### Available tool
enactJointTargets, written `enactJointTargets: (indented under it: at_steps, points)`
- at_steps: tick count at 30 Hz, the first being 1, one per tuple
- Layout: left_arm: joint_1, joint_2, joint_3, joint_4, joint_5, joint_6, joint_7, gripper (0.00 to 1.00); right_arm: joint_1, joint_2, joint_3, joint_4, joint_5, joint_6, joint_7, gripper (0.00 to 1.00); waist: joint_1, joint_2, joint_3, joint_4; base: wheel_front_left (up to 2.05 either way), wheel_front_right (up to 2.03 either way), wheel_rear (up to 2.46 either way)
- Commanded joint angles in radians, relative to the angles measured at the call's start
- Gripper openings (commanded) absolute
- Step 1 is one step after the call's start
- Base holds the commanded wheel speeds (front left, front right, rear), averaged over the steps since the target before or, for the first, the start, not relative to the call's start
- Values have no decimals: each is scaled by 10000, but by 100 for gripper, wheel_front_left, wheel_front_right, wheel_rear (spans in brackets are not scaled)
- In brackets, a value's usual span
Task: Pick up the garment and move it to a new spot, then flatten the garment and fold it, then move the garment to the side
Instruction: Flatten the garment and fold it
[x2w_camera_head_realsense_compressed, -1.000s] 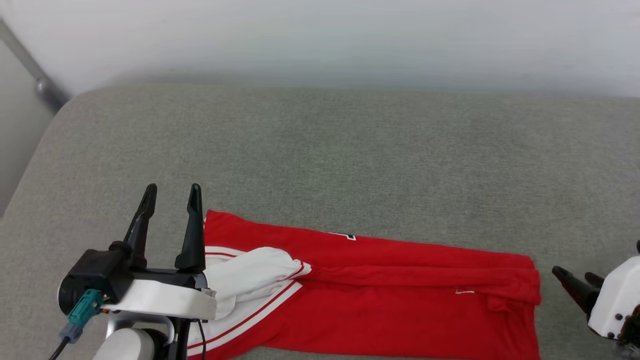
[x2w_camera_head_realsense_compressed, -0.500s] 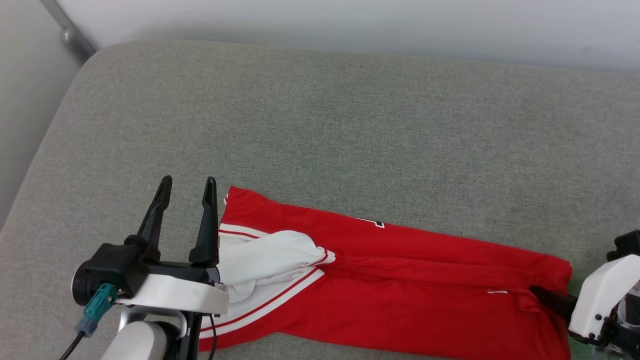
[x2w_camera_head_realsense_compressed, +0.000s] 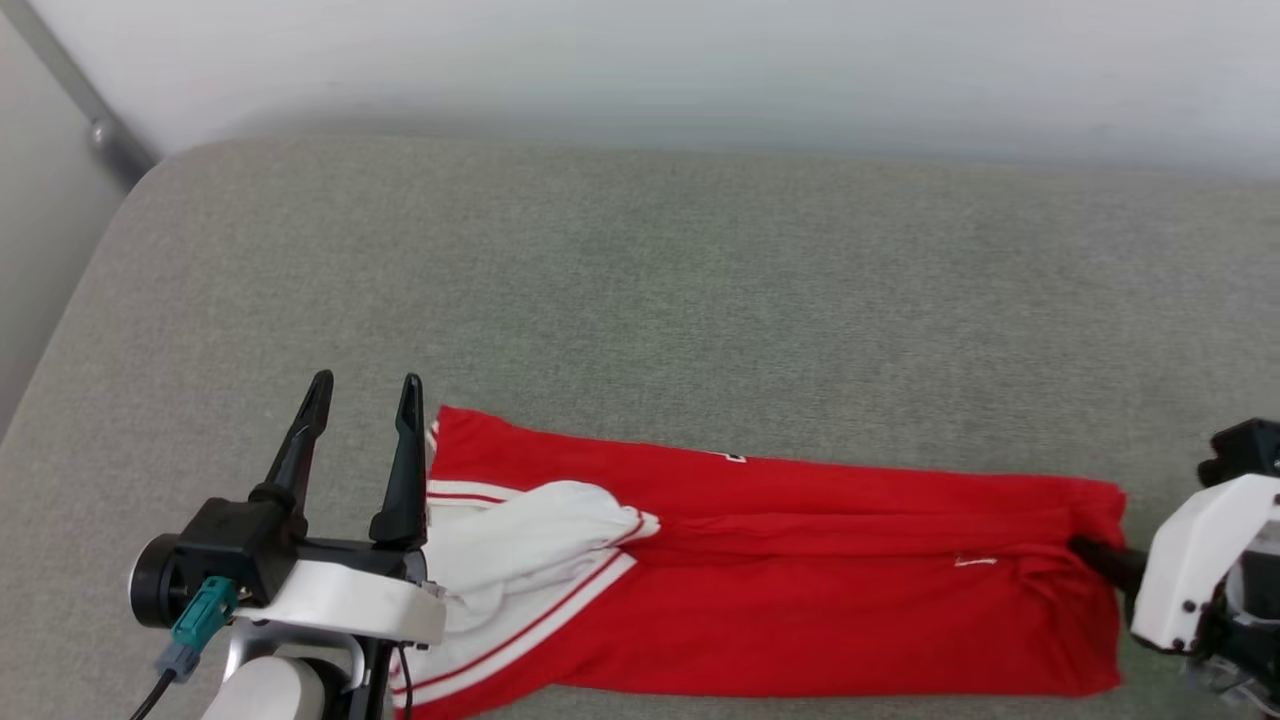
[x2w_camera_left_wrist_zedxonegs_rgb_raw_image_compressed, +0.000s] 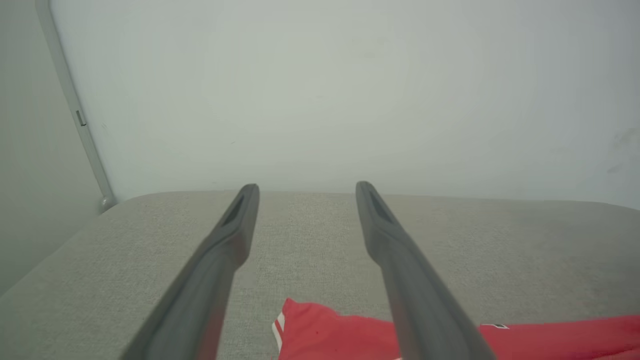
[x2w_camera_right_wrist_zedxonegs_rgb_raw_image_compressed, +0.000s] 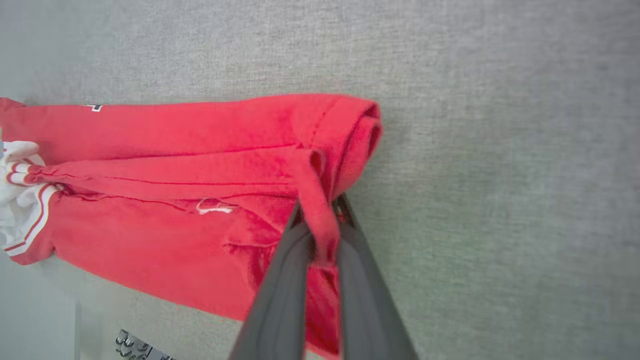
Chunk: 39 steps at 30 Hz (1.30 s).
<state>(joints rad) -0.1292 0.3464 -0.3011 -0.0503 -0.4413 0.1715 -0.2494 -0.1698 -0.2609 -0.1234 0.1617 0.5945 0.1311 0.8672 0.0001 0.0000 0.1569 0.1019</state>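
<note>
Pinching garment right edge: right claw; left claw spread at opposite edge.

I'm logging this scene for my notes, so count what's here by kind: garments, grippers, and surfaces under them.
Garments: 1, the red and white garment
Grippers: 2, the left gripper open, the right gripper shut on the garment's end
Surfaces: 1, the grey cushion
Total: 4

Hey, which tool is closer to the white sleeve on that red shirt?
Left. The left tool stands open just beside the white sleeve; the right tool is shut on the opposite red end of the shirt.
</note>
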Motion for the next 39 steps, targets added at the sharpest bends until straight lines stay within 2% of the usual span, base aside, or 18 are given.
enactJointTargets:
  at_steps: [1, 5, 12, 15, 19, 24, 29, 33, 39]
  points:
    - [97, 71, 27, -72, 42, 78, 34, 100, -113, -170, -123, -15, -33, -5, 18, 0, -1, 0, -142, -204, 0, 0, 0]
    - [244, 135, 0, -206, 76, 175, 153, 100, -248, -452, -731, 19, -200, -5, 29, 0, -1, 0, -276, -469, 0, 0, 0]
    - [354, 206, -136, -341, 145, 242, 304, 100, -349, -895, -2399, 79, -591, -5, 374, 0, -1, 0, -420, -775, 0, 0, 0]
    - [426, 225, -144, -358, 160, 302, 320, 100, -468, -572, -2667, 55, -523, -5, 839, 0, -1, 0, -470, -930, 0, 0, 0]
    - [452, 231, -193, -337, 152, 320, 337, 100, -663, 439, -2644, 29, -27, -5, 1957, 0, -1, 0, -528, -1024, 0, 0, 0]
    - [314, 208, -294, -331, 145, 269, 390, 100, -756, 1718, -2244, -218, 1096, -5, 2972, 0, -1, 0, -542, -980, 0, 0, 0]
    - [120, 194, -406, -256, 113, 158, 402, 100, -1043, 2112, -1398, -70, 2725, -5, 3133, 0, -1, 0, -411, -778, 0, 0, 0]
    - [-43, 111, -548, -204, 128, 85, 425, 100, -1325, 2120, 67, 482, 4154, -4, 2404, 0, -1, 0, -337, -526, 0, 0, 0]
    - [-239, 63, -624, -53, 73, -13, 360, 100, -1869, 2107, 2247, 1060, 5445, -4, 1000, 0, -1, 0, -178, -139, 0, 0, 0]
